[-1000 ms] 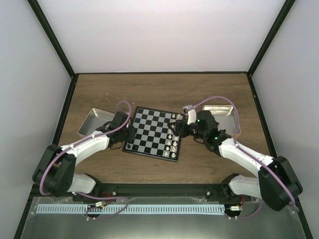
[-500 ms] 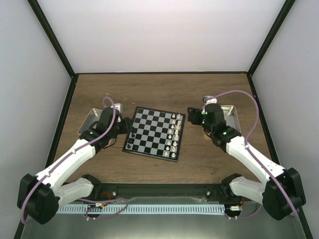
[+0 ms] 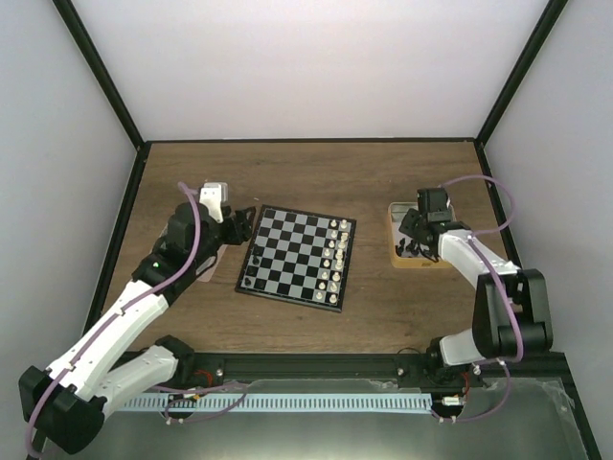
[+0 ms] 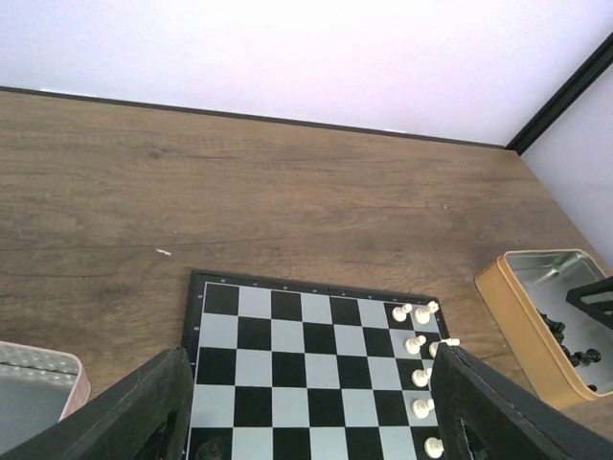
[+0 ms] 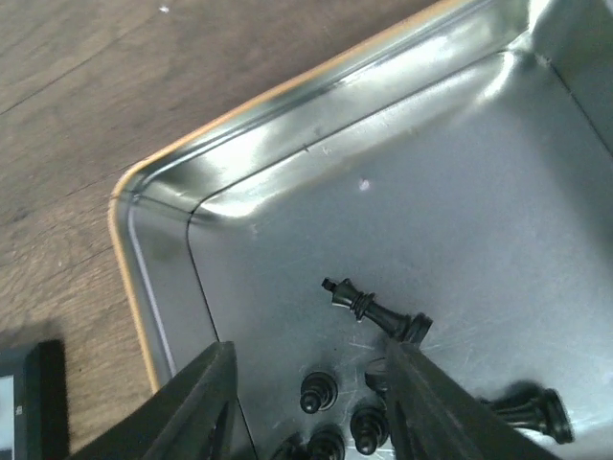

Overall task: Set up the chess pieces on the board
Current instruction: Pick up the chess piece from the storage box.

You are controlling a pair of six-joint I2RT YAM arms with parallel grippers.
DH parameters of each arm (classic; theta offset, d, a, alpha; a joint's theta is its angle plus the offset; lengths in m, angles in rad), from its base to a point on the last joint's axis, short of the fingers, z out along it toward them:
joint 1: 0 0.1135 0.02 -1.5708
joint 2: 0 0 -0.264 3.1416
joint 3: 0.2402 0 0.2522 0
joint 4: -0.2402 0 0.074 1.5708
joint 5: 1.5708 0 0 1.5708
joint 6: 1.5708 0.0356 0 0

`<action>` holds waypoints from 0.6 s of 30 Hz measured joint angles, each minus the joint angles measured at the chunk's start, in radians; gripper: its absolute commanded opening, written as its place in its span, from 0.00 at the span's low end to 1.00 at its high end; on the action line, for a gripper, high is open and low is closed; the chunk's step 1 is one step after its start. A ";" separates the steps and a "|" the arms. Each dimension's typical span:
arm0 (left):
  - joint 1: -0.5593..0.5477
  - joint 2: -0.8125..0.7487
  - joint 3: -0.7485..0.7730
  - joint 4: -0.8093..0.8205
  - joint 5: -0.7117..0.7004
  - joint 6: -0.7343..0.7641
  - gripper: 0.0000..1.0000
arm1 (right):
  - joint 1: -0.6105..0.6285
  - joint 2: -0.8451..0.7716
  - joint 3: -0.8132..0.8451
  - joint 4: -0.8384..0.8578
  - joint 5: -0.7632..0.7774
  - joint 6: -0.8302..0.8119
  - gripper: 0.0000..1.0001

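Your right jaws were partly open right over the black pieces (image 5: 375, 312) bunched in the tray (image 5: 316, 134), left jaws open and empty above the board (image 4: 287, 335), so tbh closing there could easily have pinched two at once or skidded one away.

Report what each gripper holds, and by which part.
Nothing is held: the left gripper is open by the board, the right gripper open over loose chess pieces in the tray.

Lab test cell, white panel walls (image 3: 306, 67), black frame posts (image 3: 101, 72), wooden tabletop (image 3: 306, 172)
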 measured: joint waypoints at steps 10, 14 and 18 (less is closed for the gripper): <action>0.000 0.037 0.001 0.013 0.035 0.015 0.71 | -0.013 0.130 0.062 -0.050 -0.098 -0.053 0.25; 0.000 0.037 0.002 0.013 0.041 0.015 0.71 | -0.013 0.151 0.062 -0.053 -0.106 -0.057 0.24; 0.000 0.035 0.002 0.013 0.042 0.015 0.71 | -0.008 0.180 0.062 -0.060 -0.104 -0.058 0.24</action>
